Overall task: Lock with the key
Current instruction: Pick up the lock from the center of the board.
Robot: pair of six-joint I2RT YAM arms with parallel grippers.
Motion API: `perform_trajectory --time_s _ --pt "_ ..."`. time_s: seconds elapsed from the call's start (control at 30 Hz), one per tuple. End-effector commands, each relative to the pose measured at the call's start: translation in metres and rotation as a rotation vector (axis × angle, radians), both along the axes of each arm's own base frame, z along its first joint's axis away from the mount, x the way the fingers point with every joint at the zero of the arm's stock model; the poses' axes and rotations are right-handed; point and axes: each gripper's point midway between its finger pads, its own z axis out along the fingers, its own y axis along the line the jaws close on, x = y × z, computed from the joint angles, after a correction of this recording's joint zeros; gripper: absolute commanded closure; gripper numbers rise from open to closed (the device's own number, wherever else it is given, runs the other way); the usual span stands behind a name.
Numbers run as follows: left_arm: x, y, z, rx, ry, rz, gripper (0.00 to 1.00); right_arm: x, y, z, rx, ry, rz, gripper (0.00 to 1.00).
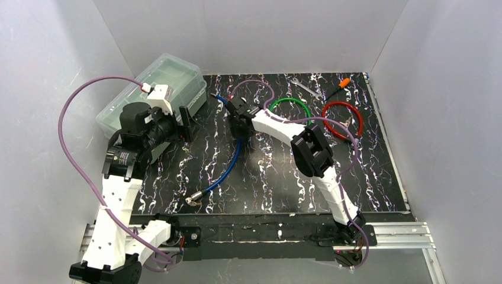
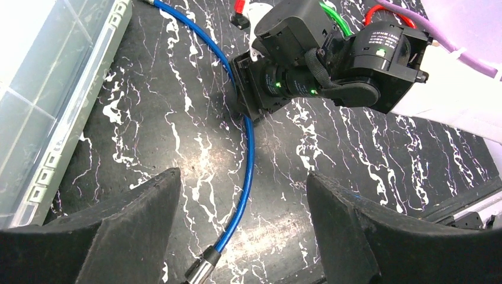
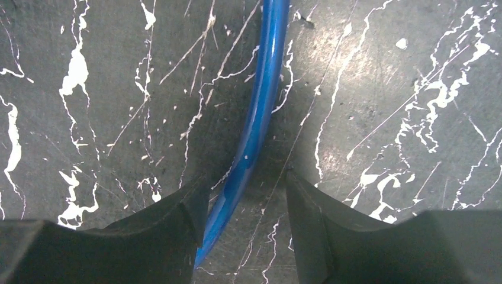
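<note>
The right wrist view shows what the overhead one hides: the right gripper is down at the table, its two dark fingers straddling the blue cable lock. The cable runs up between them; the left finger looks to be touching it, while a narrow gap remains on the right side — the fingers are partly spread, not clamped. From above, the right gripper covers that contact entirely.

The left wrist view gives the wider scene. The left gripper hangs above the table with fingers spread wide, holding nothing. The blue cable lock curves down between them, and its metal end lies near the left finger. Keys can be made out at that end in the overhead view.

Left of the left fingers sits a clear plastic box. Beyond the right fingers lie a green cable loop, a red cable loop, a wrench and an orange-handled tool, all well apart from the blue cable.

The black marbled mat has white veins and is enclosed by plain white walls.
</note>
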Motion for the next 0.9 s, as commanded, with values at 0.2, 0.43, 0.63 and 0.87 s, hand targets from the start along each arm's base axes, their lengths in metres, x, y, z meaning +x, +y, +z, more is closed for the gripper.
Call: perform_trajectory --time_s 0.2,0.43,0.63,0.87 --pt "-0.001 0.0 0.003 -0.012 -0.004 0.0 0.23 -0.006 -0.015 -0.01 -0.074 -0.012 -0.044 0.61" --pt "0.004 -0.001 0.002 -0.006 0.001 -0.004 0.23 0.002 -0.043 0.01 -0.1 -0.043 -0.072 0.92" --pt "0.009 -0.003 0.003 -0.012 0.012 -0.012 0.22 0.031 -0.062 0.053 -0.066 -0.117 -0.079 0.99" --pt "0.015 -0.007 0.012 -0.026 0.008 -0.022 0.21 0.046 -0.065 0.117 -0.03 -0.265 0.021 0.99"
